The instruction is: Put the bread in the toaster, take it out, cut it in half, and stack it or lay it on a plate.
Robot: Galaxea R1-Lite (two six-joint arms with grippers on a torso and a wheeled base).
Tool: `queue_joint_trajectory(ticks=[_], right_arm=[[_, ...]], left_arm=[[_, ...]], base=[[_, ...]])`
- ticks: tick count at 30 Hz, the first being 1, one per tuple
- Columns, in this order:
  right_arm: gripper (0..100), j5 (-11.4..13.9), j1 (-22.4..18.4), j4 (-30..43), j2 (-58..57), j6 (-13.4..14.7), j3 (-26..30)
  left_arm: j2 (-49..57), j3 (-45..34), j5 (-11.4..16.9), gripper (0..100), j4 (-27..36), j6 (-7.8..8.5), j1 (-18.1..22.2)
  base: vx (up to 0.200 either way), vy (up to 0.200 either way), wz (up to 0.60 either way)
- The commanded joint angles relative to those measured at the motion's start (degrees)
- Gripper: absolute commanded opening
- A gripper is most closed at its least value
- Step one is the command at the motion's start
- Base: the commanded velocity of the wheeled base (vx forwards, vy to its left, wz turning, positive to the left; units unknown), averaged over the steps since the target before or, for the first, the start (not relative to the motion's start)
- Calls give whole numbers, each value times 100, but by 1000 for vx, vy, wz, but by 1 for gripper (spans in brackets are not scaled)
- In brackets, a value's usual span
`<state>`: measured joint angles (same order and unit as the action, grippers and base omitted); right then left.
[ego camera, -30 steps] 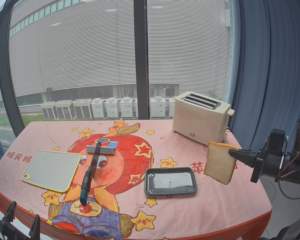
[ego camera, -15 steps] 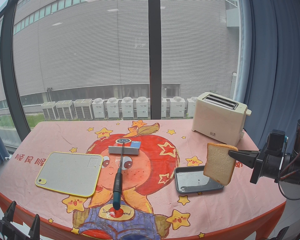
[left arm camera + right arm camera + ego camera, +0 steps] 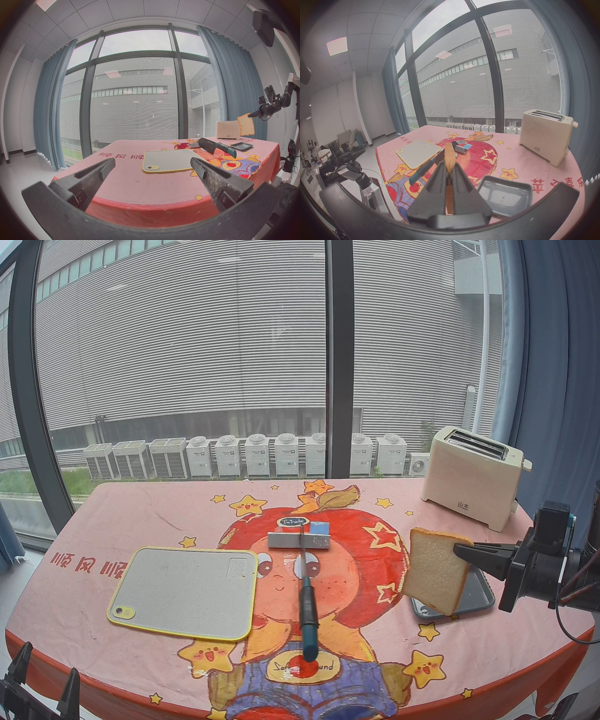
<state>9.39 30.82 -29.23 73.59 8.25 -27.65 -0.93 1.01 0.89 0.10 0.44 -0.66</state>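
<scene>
Two fingers of black left gripper (image 3: 152,164) spread wide, off near left corner of pink-clothed table (image 3: 125,515). Grey yellow-rimmed cutting board (image 3: 184,591) toward left front edge. Teal-handled knife (image 3: 307,609) mid-table, blade on grey block (image 3: 284,540). White bread slice (image 3: 435,577) aloft, pinched by right gripper (image 3: 462,548), near dark rectangular tray (image 3: 480,595). Cream toaster (image 3: 474,480), far right corner.

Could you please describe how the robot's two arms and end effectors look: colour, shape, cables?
Both are matte black. The left end effector has two wedge-shaped fingers with rough, grainy inner faces and small screws. The right end effector has slim tapered fingers, a boxy black module above its wrist, and a thin black cable looping behind it.
</scene>
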Motion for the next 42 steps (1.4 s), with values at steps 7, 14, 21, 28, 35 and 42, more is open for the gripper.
queue_joint_trajectory(ticks=[7, 14, 21, 28, 35, 42], right_arm=[[0, 2, 47, -3, 6, 1, 5], [0, 2, 56, -3, 15, 10, 14], [0, 2, 126, -3, 23, 18, 23], [0, 2, 153, -3, 32, 27, 31], [0, 11, 179, -3, 41, 27, 40], [0, 11, 188, -3, 50, 36, 40]], left_arm=[[93, -92, -1, 100, -1, 0, -4], [93, -92, -1, 100, -1, 0, -4], [93, -92, -1, 100, -1, 0, -4], [93, -92, -1, 100, -1, 0, -4], [93, -92, -1, 100, -1, 0, -4], [93, -92, -1, 100, -1, 0, -4]], base=[[0, 200, 0], [0, 200, 0], [0, 200, 0], [0, 200, 0], [0, 200, 0], [0, 0, 0]])
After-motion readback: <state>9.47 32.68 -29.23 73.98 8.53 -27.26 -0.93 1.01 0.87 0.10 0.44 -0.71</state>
